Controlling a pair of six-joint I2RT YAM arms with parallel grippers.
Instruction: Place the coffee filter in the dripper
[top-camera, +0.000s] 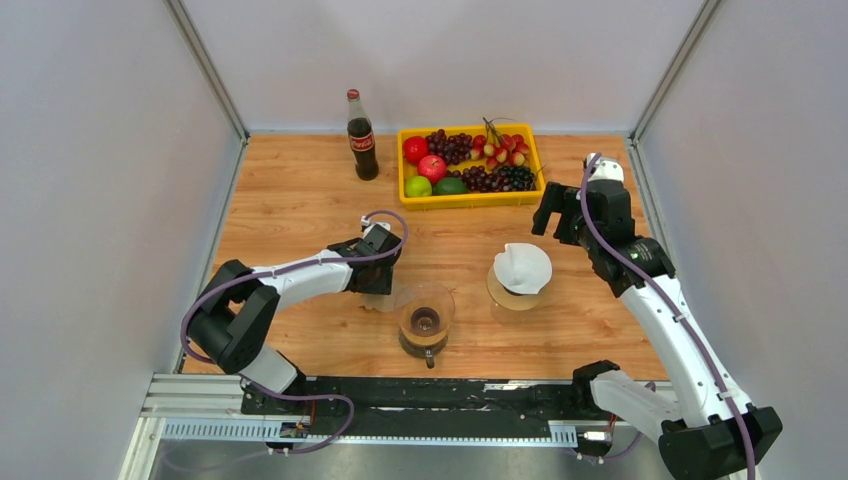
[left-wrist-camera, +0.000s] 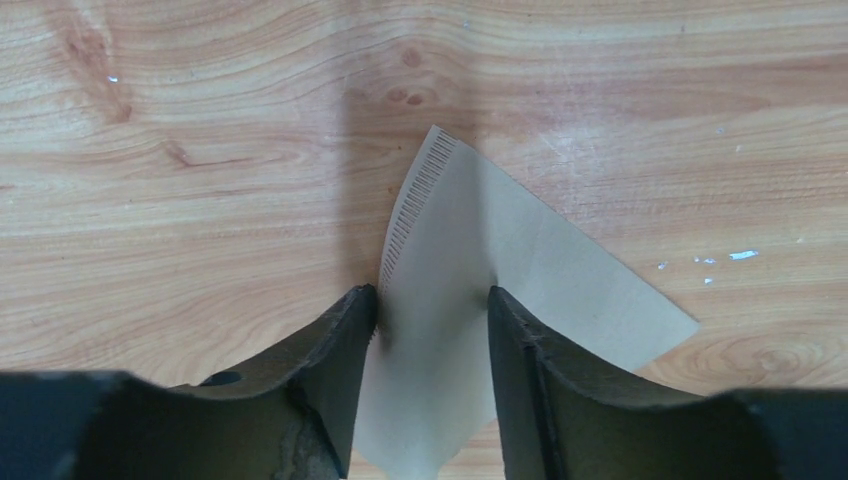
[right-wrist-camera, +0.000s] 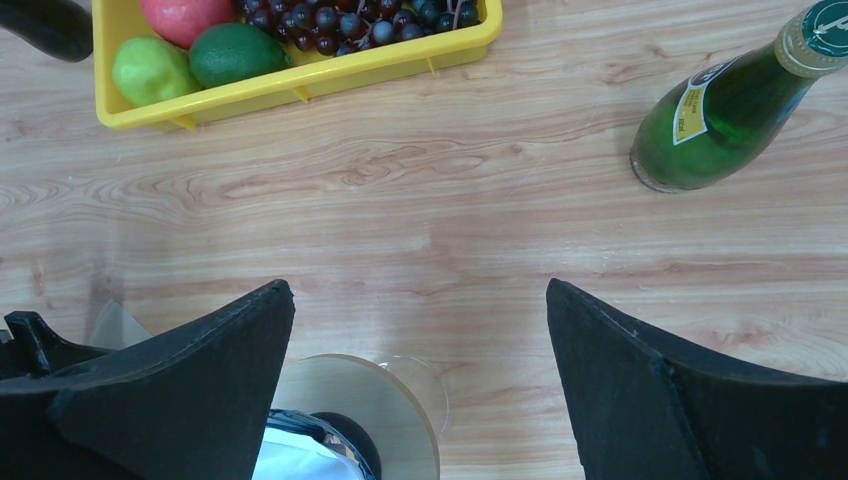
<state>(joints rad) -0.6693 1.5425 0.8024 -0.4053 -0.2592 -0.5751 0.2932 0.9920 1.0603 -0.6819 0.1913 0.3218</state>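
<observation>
Left claw (left-wrist-camera: 431, 300) is held half open astride the filter (left-wrist-camera: 540, 270) on the desk (left-wrist-camera: 200, 150), ready for pinching; nothing is gripped yet.

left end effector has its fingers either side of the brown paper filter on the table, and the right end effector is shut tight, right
Not quite: the right end effector is wide open and holds nothing, as the right wrist view shows. The left end effector does have its fingers either side of the brown paper filter on the table.
</observation>
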